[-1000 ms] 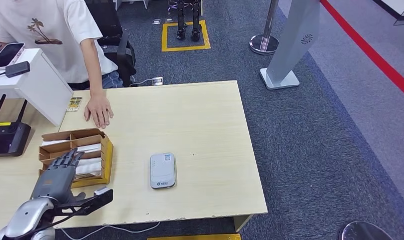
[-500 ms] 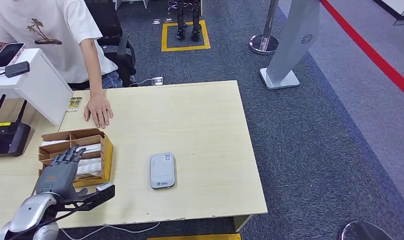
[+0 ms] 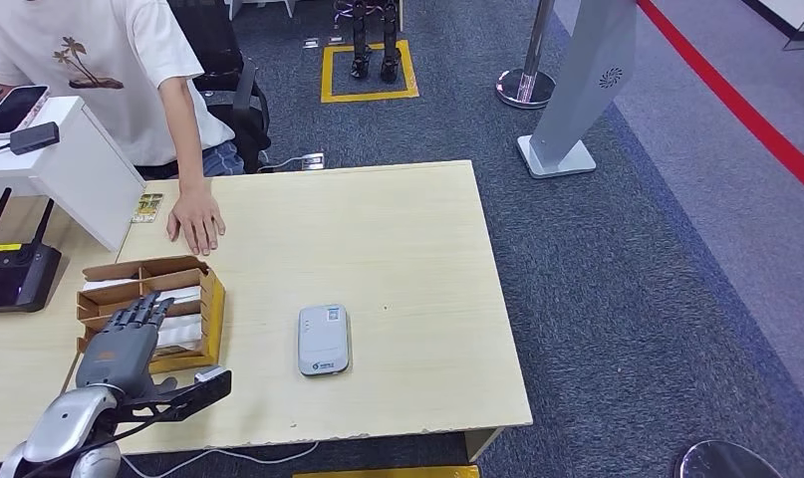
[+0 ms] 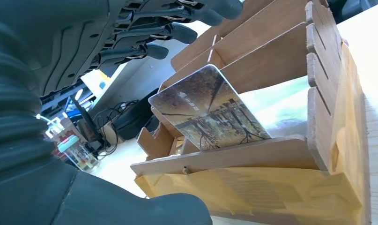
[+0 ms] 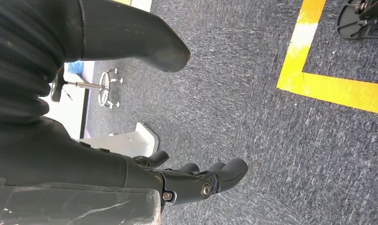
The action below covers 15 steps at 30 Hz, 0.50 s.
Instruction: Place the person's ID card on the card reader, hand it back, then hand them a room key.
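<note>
Head view: the left hand [image 3: 119, 344] is seen with fingers spread, holding nothing, just over the wooden card box [image 3: 210, 299]. The room key [image 4: 210, 115] is found leaning in a slot directly under the fingers [image 4: 177, 33]. The right hand [image 5: 196, 180] hangs far away, empty.

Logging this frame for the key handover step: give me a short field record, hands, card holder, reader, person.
left hand: open, fingers spread over the wooden card holder, holding nothing
right hand: hanging over grey carpet, fingers loosely curled, holding nothing
room key card: tree-print card, leaning in a slot of the holder, untouched
card reader: grey, flat on the table, nothing on it
person's hand: palm down on the table's far left part
small card: on the table beside the person's hand
</note>
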Each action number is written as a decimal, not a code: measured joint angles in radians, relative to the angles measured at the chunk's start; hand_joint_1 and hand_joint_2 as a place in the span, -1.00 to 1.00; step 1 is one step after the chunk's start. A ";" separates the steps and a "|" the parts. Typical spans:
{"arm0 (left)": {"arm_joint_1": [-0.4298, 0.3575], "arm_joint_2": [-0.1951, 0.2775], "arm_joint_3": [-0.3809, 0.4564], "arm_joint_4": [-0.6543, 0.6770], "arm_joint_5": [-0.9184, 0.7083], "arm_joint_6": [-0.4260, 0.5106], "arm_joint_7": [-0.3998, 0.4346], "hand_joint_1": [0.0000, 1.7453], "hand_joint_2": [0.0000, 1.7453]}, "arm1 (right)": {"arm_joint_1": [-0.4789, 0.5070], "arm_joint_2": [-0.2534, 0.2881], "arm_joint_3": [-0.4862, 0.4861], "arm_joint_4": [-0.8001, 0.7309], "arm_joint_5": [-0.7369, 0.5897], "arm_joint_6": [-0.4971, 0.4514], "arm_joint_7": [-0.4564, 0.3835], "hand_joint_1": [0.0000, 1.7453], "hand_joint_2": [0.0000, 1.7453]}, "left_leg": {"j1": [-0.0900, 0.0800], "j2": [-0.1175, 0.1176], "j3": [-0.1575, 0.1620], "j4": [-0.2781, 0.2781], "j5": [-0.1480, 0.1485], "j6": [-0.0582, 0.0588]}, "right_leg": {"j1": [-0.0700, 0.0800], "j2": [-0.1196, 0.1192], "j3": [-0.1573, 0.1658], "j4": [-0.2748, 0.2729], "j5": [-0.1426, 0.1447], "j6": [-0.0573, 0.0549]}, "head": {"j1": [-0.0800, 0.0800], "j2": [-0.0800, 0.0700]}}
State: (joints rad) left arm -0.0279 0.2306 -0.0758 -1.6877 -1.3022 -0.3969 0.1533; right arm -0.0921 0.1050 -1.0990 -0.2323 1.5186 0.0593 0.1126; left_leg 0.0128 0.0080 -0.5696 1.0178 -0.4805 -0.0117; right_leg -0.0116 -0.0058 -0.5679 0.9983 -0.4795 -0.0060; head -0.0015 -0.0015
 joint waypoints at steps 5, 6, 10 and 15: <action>0.000 -0.003 0.002 0.005 -0.004 -0.001 0.000 -1.00 1.00 | 0.000 0.000 0.000 0.000 0.000 0.000 0.000 -1.00 1.00 | 0.000 0.000 0.000 0.000 0.000 0.000 | 0.000 0.000 0.000 0.000 0.000 0.000 | 0.000 0.000; 0.000 -0.004 0.002 0.006 -0.005 -0.001 0.000 -1.00 1.00 | 0.000 0.000 0.000 0.000 0.000 0.000 0.000 -1.00 1.00 | 0.000 0.000 0.000 0.000 0.000 0.000 | 0.000 0.000 0.000 0.000 0.000 0.000 | 0.000 0.000; 0.000 -0.006 0.003 0.011 -0.006 -0.001 0.000 -1.00 1.00 | 0.000 0.000 0.000 0.000 0.000 0.000 0.000 -1.00 1.00 | 0.000 0.000 0.000 0.000 0.000 0.000 | 0.000 0.000 0.000 0.000 0.000 0.000 | 0.000 0.000; 0.001 -0.011 0.003 0.013 -0.006 -0.001 0.000 -0.55 1.00 | 0.000 0.000 0.000 0.000 0.000 0.000 0.000 -1.00 1.00 | 0.000 0.000 0.000 0.000 0.000 0.000 | 0.000 0.000 0.000 0.000 0.000 0.000 | 0.000 0.000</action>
State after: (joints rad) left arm -0.0270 0.2192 -0.0729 -1.6743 -1.3081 -0.3979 0.1530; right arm -0.0920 0.1049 -1.0990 -0.2323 1.5187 0.0591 0.1129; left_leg 0.0128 0.0080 -0.5696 1.0178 -0.4805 -0.0117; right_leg -0.0116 -0.0059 -0.5679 0.9983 -0.4795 -0.0060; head -0.0013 -0.0015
